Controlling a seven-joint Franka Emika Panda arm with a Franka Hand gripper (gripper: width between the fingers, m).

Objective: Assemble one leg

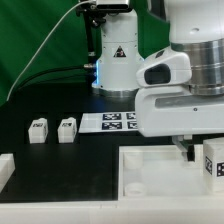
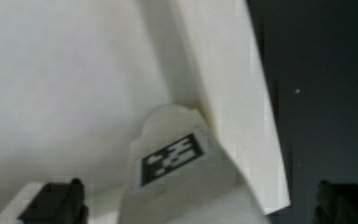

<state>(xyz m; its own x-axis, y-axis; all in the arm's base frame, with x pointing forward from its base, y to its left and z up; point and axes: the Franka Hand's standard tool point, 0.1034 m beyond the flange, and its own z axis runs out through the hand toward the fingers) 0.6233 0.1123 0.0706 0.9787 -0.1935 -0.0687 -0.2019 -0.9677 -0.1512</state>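
Here gripper [image 2: 202, 203] fingers stood apart, straddling one leg [image 2: 176, 157] against panel [image 2: 69, 80] wall; two more legs [image 1: 38, 130] lay at exterior view's 9 o'clock.

This is a robotics lab bench. The arm's white base [image 1: 115, 60] stands at the back of a black counter [image 1: 60, 160] and carries a warning-triangle sticker [image 1: 116, 55]. Behind the base hangs a plain green backdrop [image 1: 30, 30], and a cable [image 1: 47, 42] sweeps across it. In front of the base lies the marker board [image 1: 108, 121]. Beside the board, toward the exterior view's left, stand a white leg [image 1: 38, 130] and a second leg [image 1: 67, 128], each with a black-and-white tracking tag.
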